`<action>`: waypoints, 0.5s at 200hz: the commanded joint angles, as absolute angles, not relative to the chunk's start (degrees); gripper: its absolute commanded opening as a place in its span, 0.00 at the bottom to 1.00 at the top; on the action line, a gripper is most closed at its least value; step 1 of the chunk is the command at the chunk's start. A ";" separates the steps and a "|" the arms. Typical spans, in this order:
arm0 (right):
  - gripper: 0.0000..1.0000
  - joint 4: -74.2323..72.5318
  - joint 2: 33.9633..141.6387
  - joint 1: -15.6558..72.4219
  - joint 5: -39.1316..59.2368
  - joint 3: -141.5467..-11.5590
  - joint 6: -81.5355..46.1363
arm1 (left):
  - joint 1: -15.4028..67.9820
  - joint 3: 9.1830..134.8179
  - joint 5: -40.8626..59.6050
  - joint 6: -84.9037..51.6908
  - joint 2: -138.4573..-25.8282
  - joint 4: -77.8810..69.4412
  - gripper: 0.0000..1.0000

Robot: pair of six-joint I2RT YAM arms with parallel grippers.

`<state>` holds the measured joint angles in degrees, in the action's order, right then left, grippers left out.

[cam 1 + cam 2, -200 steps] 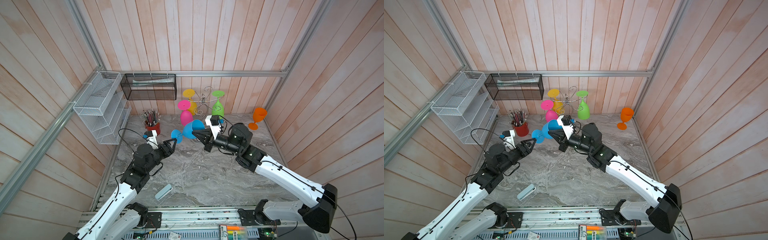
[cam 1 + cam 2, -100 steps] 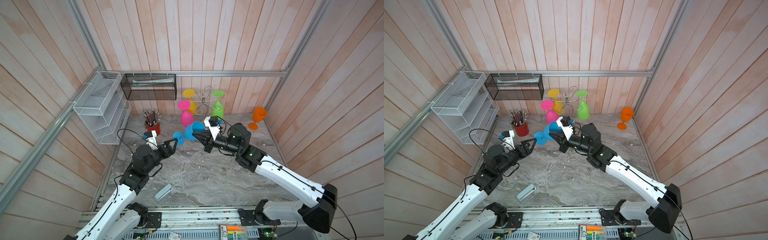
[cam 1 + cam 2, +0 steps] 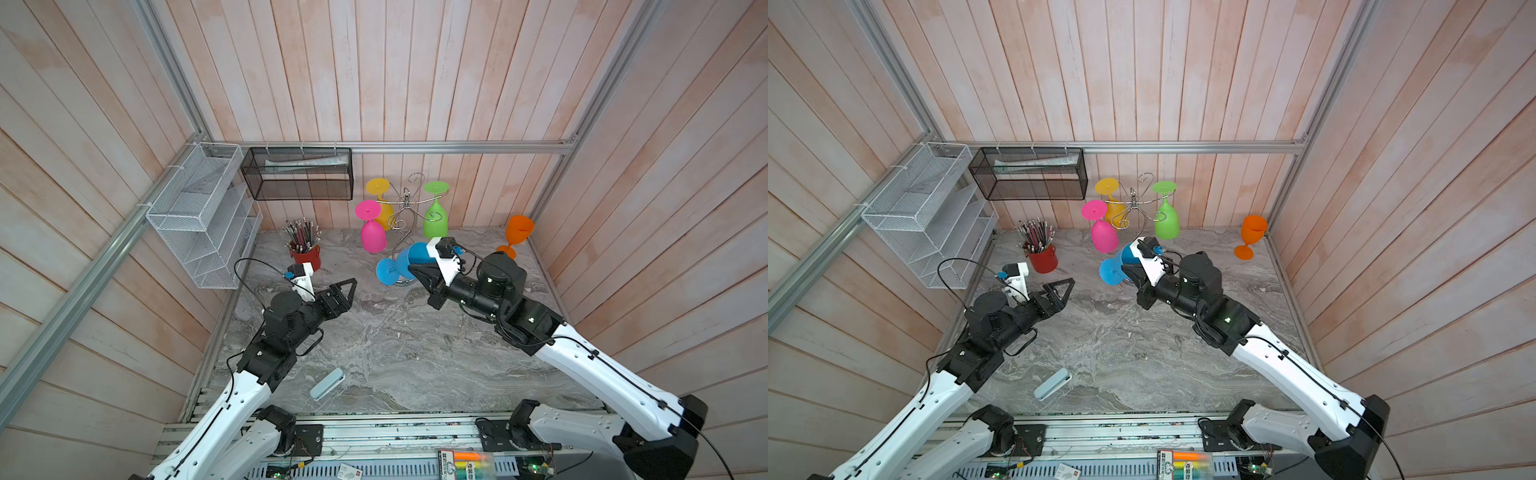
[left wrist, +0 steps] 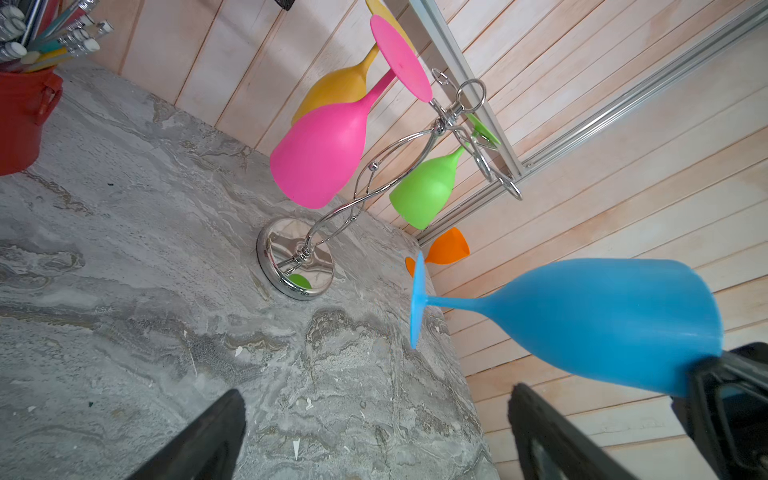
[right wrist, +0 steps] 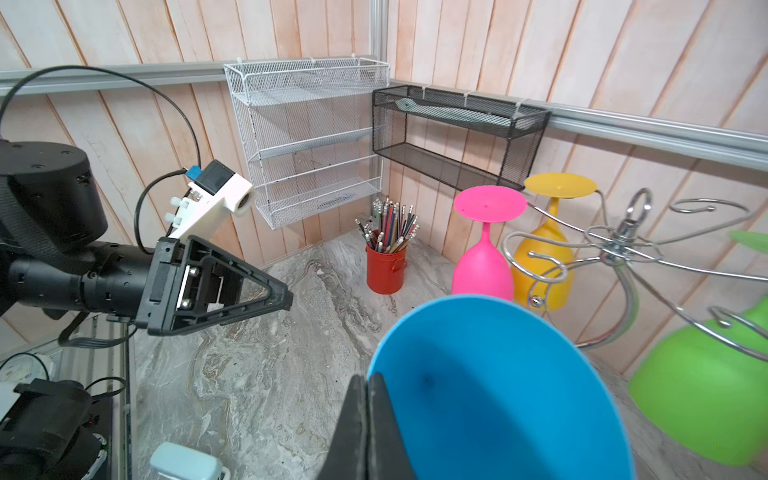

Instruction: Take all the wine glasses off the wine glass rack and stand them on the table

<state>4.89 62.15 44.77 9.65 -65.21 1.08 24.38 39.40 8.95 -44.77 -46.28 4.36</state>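
Observation:
The blue wine glass [image 3: 415,254] [image 3: 1126,254] hangs on its side above the table, off the wine glass rack [image 3: 405,208] [image 3: 1133,203], with its foot pointing left. My right gripper [image 3: 419,272] [image 3: 1130,271] [image 5: 368,377] is shut on the rim of its bowl [image 5: 498,386]. My left gripper [image 3: 350,286] [image 3: 1065,286] [image 4: 376,392] stands open to the left of the blue wine glass [image 4: 602,316], apart from it and with nothing between its fingers. The chrome rack [image 4: 297,266] [image 5: 623,245] stands at the back.
Pink [image 3: 372,236], yellow [image 3: 384,208] and green [image 3: 435,220] glasses hang upside down on the rack. An orange glass [image 3: 517,235] stands at the back right. A red pencil cup [image 3: 305,257], a white mesh shelf [image 3: 199,216], a black mesh basket [image 3: 297,172] and a pale blue case [image 3: 327,383] are also present.
My left gripper's jaws have opened wider. The right gripper has carried the blue glass to the right, away from the left gripper.

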 commanded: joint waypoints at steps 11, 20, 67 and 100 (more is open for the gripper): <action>0.00 7.84 60.82 41.11 7.68 -64.07 0.54 | 24.17 38.89 8.18 -43.33 -45.34 5.82 1.00; 0.00 8.11 60.82 39.44 7.93 -64.18 -0.55 | 24.18 38.92 8.09 -43.17 -45.13 5.97 1.00; 0.00 9.75 60.79 31.87 6.89 -64.25 -5.59 | 24.17 39.30 8.43 -41.89 -45.17 6.59 1.00; 0.00 12.67 61.08 30.17 5.10 -65.13 -5.80 | 24.21 40.45 9.66 -40.01 -45.71 7.72 1.00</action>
<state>9.96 60.97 31.14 7.01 -64.53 -4.49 24.36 39.40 8.75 -42.68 -45.84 6.33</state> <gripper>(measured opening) 0.042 0.999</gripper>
